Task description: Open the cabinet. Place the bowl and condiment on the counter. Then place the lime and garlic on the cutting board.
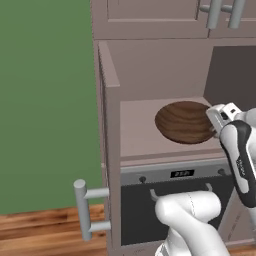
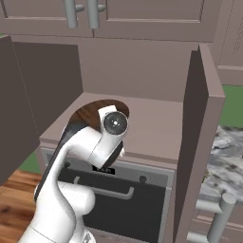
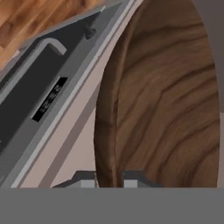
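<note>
Cabinet shelf, door open.
The taupe shelf (image 1: 140, 127) inside the cabinet (image 2: 204, 95) carries the wooden bowl (image 1: 185, 121), which sits toward the side away from the green wall, near the front edge. The shelf surface around the bowl is plain. An oven (image 1: 150, 200) sits directly below the shelf.

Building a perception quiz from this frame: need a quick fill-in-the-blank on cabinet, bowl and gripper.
1. The cabinet door stands ____.
2. The bowl rests on the cabinet's ____.
3. The gripper has one finger on each side of the bowl's ____.
4. Directly below the shelf sits a black ____ with a grey handle.

Missing words: open; shelf; rim; oven
</note>
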Controlling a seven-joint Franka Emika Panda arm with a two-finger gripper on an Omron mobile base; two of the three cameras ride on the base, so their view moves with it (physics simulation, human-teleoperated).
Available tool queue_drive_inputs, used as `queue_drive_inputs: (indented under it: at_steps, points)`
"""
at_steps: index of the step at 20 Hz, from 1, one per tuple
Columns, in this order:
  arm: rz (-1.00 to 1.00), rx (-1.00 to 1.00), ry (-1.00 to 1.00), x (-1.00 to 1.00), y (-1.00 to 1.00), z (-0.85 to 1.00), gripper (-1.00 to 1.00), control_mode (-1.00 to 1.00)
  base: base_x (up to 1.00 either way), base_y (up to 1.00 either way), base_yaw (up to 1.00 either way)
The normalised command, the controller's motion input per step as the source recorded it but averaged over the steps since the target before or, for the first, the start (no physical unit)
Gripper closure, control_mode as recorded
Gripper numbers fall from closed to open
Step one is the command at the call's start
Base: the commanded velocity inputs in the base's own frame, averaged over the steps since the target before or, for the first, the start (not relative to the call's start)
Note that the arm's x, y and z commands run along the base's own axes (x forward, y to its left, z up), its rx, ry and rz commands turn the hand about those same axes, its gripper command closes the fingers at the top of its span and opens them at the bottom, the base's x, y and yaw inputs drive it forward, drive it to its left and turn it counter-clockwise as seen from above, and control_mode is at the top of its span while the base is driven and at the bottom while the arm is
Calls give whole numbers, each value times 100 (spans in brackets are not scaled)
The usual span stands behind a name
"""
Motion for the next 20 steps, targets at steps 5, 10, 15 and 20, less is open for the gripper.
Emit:
queue_drive_inputs:
  at_steps: [5,10,15,20]
  points:
    - [0,-7,0,-55,14,1,100,-100,0,0,0]
    - [0,-7,0,-48,13,0,100,-100,0,0,0]
    - [0,-1,0,-11,11,0,100,-100,0,0,0]
    - [0,0,0,-2,0,0,100,-100,0,0,0]
